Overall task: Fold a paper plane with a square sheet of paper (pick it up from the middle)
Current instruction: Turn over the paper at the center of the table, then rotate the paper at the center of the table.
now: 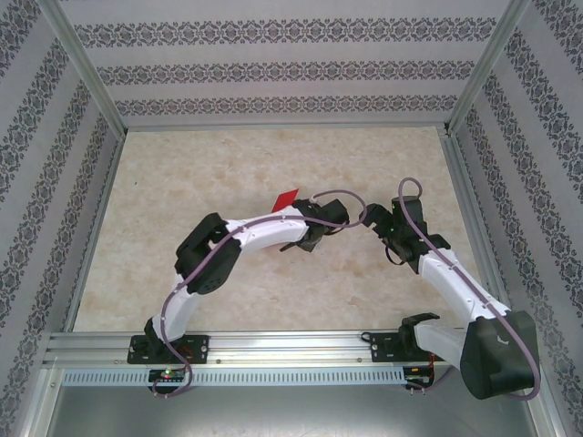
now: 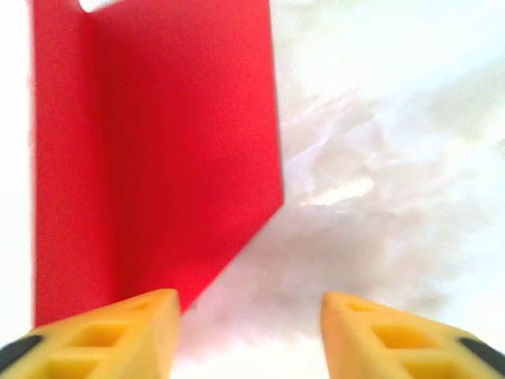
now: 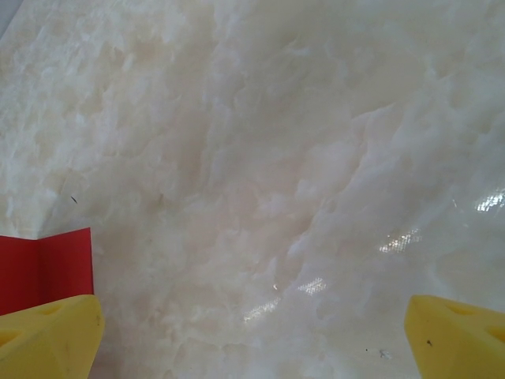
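The red sheet of paper [image 2: 158,150] lies folded on the marble table, with a long crease near its left side and a slanted lower right edge. Whether its shape is the paper plane I cannot tell. From above, a small red corner of the paper [image 1: 286,198] pokes out beyond the left arm. My left gripper [image 2: 248,316] is open just short of the paper, its left finger [image 2: 118,332] overlapping the paper's lower corner, with nothing between the fingers. My right gripper [image 3: 252,332] stands wide open over bare table, and the paper [image 3: 43,268] lies off to its left.
The table [image 1: 228,164] is pale marble, enclosed by patterned walls and a metal frame [image 1: 86,82]. Both arms meet near the middle, with the right wrist [image 1: 387,228] close beside the left wrist [image 1: 319,218]. A rail [image 1: 273,350] runs along the near edge.
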Robot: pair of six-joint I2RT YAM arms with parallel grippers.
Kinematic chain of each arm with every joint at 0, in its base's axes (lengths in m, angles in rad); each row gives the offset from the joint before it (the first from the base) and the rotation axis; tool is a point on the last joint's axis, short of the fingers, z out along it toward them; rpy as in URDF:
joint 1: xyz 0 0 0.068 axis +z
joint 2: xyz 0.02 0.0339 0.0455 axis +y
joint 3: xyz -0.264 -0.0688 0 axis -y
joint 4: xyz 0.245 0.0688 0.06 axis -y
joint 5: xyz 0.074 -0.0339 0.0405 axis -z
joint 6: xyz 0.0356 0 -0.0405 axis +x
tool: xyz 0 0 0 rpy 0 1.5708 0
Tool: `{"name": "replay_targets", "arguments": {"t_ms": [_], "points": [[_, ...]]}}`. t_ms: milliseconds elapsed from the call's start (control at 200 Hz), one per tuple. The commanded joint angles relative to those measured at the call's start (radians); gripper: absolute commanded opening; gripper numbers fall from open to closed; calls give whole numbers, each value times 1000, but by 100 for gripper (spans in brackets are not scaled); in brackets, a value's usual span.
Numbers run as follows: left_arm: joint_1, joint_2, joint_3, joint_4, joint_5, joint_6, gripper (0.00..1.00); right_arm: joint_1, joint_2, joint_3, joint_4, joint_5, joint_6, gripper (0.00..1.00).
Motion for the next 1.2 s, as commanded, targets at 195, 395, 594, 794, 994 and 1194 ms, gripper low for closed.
{"name": "replay_targets", "arguments": {"t_ms": [195, 395, 594, 794, 994, 1194], "points": [[77, -320, -158, 229, 297, 3, 85, 2, 48, 40, 51, -109, -16, 97], [234, -504, -384, 405, 449, -82, 96, 109, 96, 121, 39, -75, -24, 97], [428, -613, -602, 496, 588, -148, 100, 297, 281, 294, 50, -52, -35, 97], [568, -669, -735, 540, 630, -180, 100, 465, 539, 530, 39, -75, -38, 95], [670, -732, -827, 556, 651, -201, 100, 541, 711, 669, 31, -117, -37, 92], [683, -779, -869, 559, 650, -203, 100, 575, 820, 738, 31, -184, -39, 83]]}}
